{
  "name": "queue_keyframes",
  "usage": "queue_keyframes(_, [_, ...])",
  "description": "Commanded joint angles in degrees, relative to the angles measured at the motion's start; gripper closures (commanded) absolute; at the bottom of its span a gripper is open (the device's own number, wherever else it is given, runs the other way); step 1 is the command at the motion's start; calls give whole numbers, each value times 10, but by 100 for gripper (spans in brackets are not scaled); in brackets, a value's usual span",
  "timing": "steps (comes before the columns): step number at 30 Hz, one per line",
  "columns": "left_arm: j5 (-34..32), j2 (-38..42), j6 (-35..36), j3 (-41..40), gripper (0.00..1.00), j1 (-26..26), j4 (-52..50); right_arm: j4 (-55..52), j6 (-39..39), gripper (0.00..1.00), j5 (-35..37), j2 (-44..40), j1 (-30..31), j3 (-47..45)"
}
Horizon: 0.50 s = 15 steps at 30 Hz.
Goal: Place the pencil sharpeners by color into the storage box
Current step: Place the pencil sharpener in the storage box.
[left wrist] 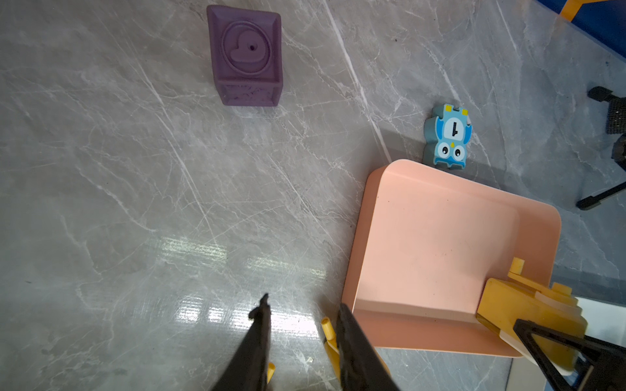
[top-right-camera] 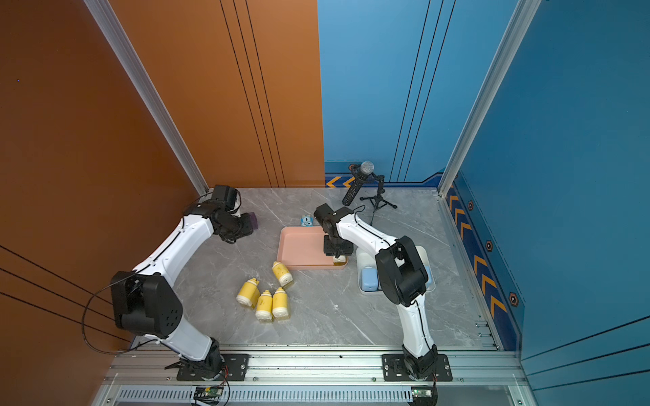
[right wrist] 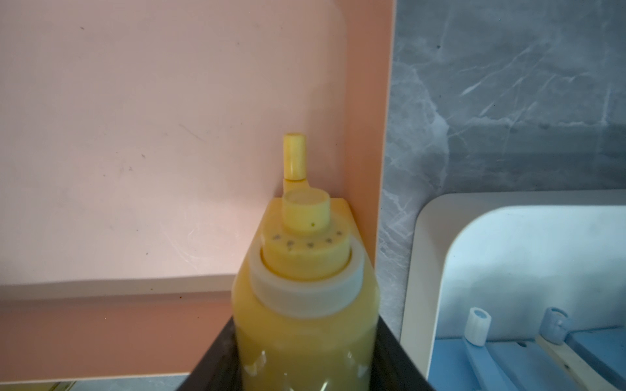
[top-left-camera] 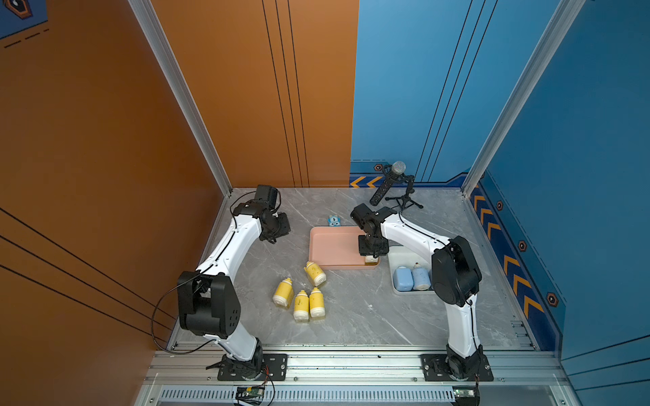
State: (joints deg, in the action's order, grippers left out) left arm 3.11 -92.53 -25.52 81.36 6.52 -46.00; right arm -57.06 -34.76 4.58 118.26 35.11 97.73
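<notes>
My right gripper point(right wrist: 305, 359) is shut on a yellow pencil sharpener point(right wrist: 301, 298), held low in the near right corner of the pink storage box point(top-left-camera: 330, 246). In both top views the arm hides most of that sharpener point(top-left-camera: 370, 260). Several more yellow sharpeners point(top-left-camera: 301, 305) lie on the table in front of the pink box. Two light blue sharpeners point(top-left-camera: 412, 278) lie in the white box point(top-left-camera: 395, 258) to the right. My left gripper point(left wrist: 301, 304) hovers over bare table left of the pink box. Its jaws are apart with nothing between them.
A dark purple cube point(left wrist: 247, 54) stands at the far left. A small blue owl toy point(top-left-camera: 333, 220) sits just behind the pink box. At the back stands a microphone on a tripod point(top-left-camera: 390, 182). The right arm's elbow overhangs the white box.
</notes>
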Motion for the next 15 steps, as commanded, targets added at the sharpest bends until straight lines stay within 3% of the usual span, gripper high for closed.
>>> queue_keyframes(1, [7,0,-4,-5,66,0,0,-17,2,64,1,-15,-6,-9])
queue_keyframes(15, [8,1,-4,-6,66,-2,0,-16,7,44,5,2,-9,-8])
